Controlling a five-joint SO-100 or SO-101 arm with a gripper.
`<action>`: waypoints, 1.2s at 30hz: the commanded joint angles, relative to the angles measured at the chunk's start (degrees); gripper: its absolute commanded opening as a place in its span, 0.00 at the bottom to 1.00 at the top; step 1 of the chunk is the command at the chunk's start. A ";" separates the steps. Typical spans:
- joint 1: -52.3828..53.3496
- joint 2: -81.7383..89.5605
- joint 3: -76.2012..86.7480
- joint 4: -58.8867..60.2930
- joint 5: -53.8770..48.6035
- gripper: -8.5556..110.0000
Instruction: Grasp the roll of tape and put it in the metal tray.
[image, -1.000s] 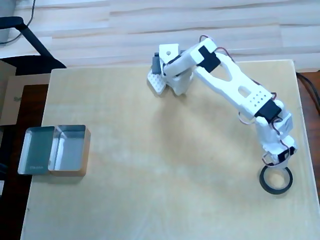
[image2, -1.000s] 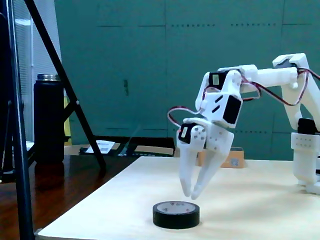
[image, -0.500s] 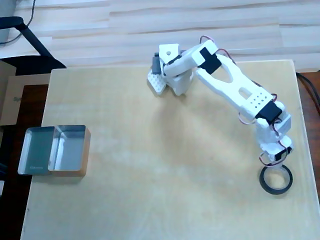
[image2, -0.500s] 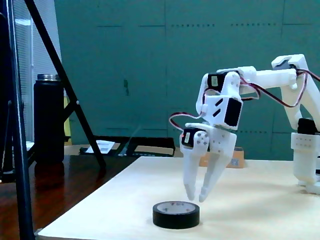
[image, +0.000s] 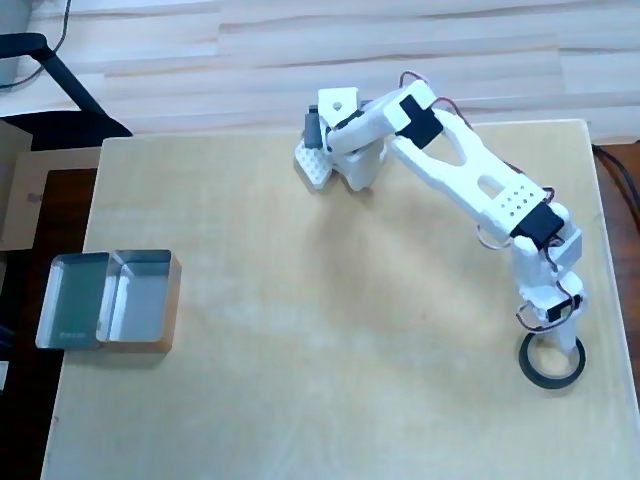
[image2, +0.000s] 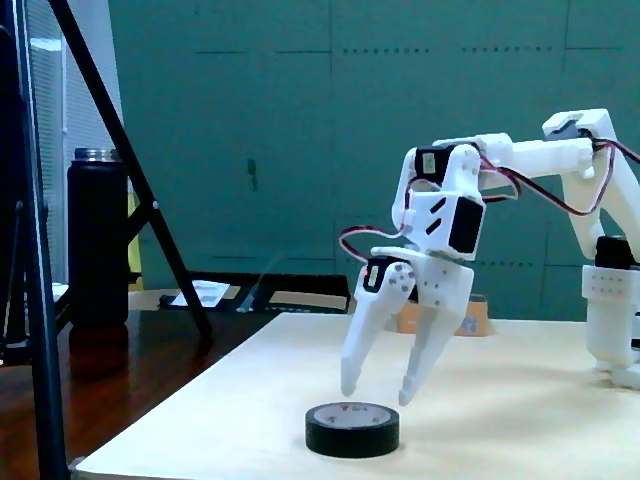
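In the overhead view the gripper (image: 560, 340) is covering the upper edge of the roll of tape (image: 551, 372), which is lying flat near the right edge of the table (image: 330, 380), while the fixed view is showing the gripper (image2: 377, 390) hanging just above the roll of tape (image2: 352, 428) with its fingers spread wide and touching nothing. The metal tray (image: 110, 300) is sitting well apart at the left edge of the table, partly hidden behind the gripper in the fixed view, its two compartments reflecting light so their depths are hard to judge. A dark bottle (image2: 97, 240) and a black tripod leg (image2: 130, 170) are standing off the table at the left of the fixed view.
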 joint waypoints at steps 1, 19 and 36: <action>-0.09 0.26 0.44 0.53 0.53 0.22; -0.35 -4.48 -1.32 2.90 0.00 0.22; -0.79 -5.27 -1.93 2.90 -0.26 0.08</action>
